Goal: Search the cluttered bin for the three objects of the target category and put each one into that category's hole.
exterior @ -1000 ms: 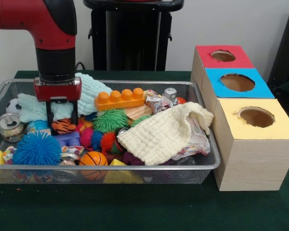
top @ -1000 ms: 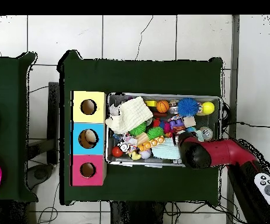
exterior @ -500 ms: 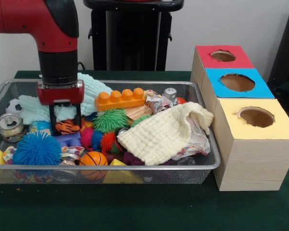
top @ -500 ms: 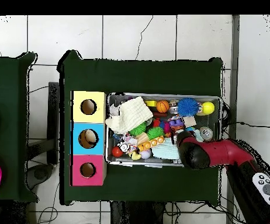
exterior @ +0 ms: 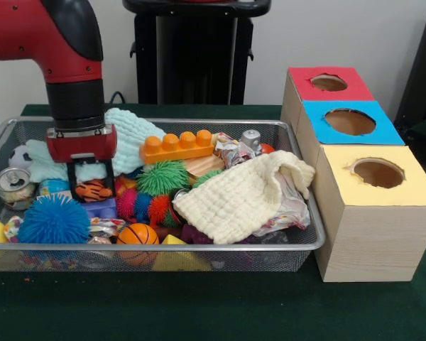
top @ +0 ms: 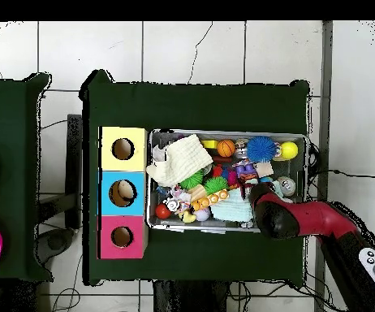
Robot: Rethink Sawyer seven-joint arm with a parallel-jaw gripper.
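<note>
From the front, the red and black arm is reaching down into the wire bin [exterior: 199,246] at its left end, where the gripper [exterior: 92,190] is sitting with its two black fingers [exterior: 72,181] open on either side of a small orange tiger-striped toy [exterior: 94,190], which is lying just above a purple block [exterior: 99,207] and between a blue spiky ball [exterior: 54,220] and a green spiky ball [exterior: 162,176]. A cream cloth [exterior: 241,195] is draping over the bin's right half, and beside the bin the yellow box [exterior: 376,213], blue box [exterior: 348,124] and red box [exterior: 326,84] are standing in a row, each with a round hole on top. From overhead, the arm [top: 304,221] is covering the gripper and the toy at the bin's [top: 227,132] right end, well apart from the three boxes [top: 122,192] lining its left side.
</note>
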